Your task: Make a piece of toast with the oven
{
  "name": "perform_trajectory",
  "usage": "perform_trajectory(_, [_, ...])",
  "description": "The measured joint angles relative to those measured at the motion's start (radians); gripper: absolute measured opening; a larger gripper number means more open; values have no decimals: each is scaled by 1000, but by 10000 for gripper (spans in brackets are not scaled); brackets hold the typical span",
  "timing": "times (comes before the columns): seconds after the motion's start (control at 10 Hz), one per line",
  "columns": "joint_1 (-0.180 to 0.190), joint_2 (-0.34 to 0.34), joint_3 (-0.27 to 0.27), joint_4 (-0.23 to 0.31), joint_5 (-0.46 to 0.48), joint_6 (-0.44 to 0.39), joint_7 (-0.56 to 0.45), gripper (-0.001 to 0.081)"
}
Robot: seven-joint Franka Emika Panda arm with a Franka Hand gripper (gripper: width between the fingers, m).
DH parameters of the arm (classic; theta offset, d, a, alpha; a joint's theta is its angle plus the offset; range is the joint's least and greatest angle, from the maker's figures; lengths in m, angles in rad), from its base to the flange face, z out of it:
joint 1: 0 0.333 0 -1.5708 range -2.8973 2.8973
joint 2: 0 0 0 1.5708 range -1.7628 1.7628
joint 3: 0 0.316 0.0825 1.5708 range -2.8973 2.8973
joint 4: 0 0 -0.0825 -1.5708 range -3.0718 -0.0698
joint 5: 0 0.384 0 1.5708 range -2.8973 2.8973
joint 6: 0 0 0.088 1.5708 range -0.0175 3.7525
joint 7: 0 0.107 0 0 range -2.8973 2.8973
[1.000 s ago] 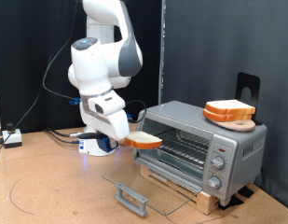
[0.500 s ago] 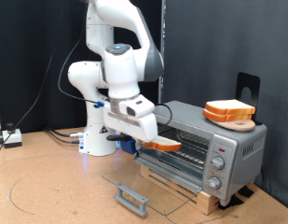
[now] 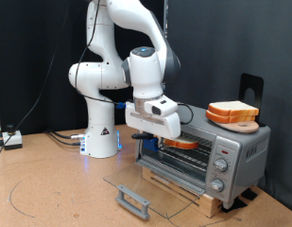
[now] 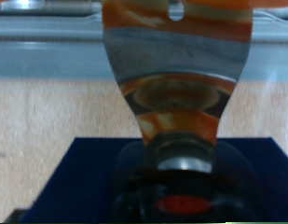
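The silver toaster oven stands at the exterior view's right with its glass door folded down flat and open. My gripper is at the oven's mouth, shut on a spatula that carries the piece of toast, whose orange-brown edge reaches into the cavity over the wire rack. In the wrist view the spatula stands in the middle of the frame as a blurred orange and grey shape, with a pale tan surface behind.
A thicker stack of bread slices lies on a round wooden board on the oven's roof. The oven stands on a wooden board. The arm's white base stands behind at the left, with cables on the table.
The arm has swung towards the exterior view's right, carrying the toast from the left of the oven up to and into the oven's opening.
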Motion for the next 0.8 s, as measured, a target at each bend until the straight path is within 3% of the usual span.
perform_trajectory(0.2, [35, -27, 48, -35, 29, 39, 44, 391])
perform_trajectory(0.4, [42, -33, 80, -71, 24, 130, 57, 391])
perform_trajectory(0.6, [26, -33, 80, -91, -9, 188, 40, 391])
perform_trajectory(0.8, [8, -34, 43, -88, -12, 187, -24, 391])
